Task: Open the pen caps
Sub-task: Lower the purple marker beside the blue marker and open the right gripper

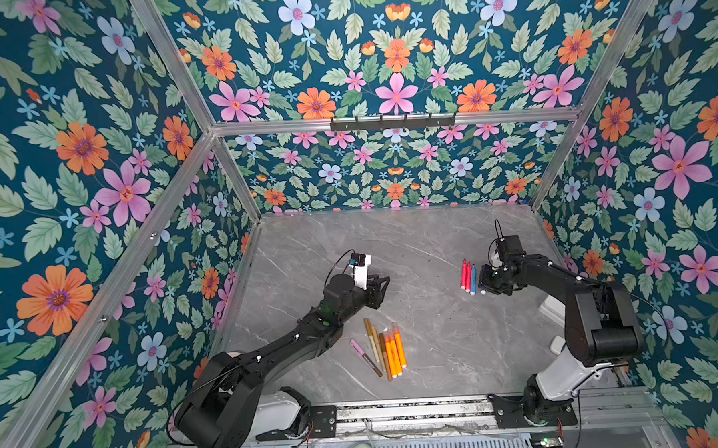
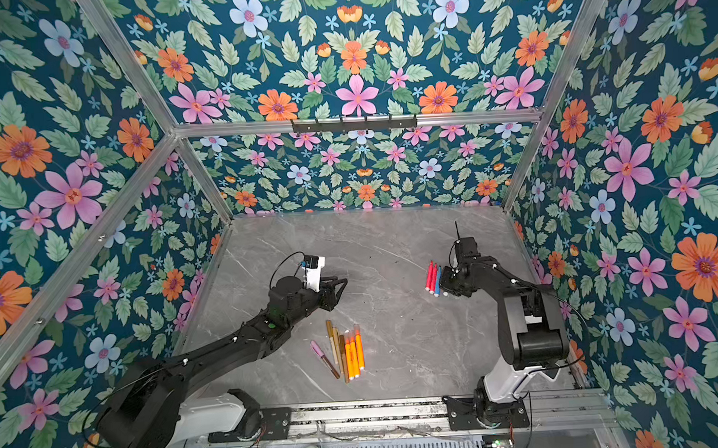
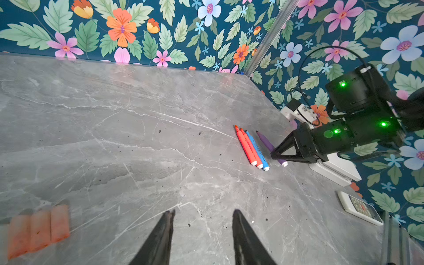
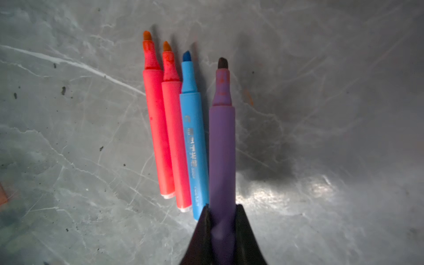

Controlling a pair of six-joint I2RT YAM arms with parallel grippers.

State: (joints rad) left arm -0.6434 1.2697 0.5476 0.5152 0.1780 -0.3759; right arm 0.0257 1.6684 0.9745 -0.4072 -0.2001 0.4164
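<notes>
My right gripper (image 4: 222, 208) is shut on the rear of an uncapped purple pen (image 4: 222, 142), low over the table at the right. Beside it lie two uncapped red pens (image 4: 158, 128) and an uncapped blue pen (image 4: 193, 142), side by side; in a top view the red ones (image 1: 464, 275) show left of the wrist. My left gripper (image 3: 203, 213) hangs open over bare table near the middle (image 1: 383, 284). In front of it lie gold pens (image 1: 372, 336), orange pens (image 1: 396, 352) and a pen with a pink cap (image 1: 358, 347). Three blurred orange caps (image 3: 39, 229) show in the left wrist view.
A white keypad device (image 3: 360, 207) and a white box (image 3: 335, 167) sit at the table's right edge near the right arm. Floral walls close off the left, back and right. A metal rail (image 1: 411, 412) with both arm bases runs along the front.
</notes>
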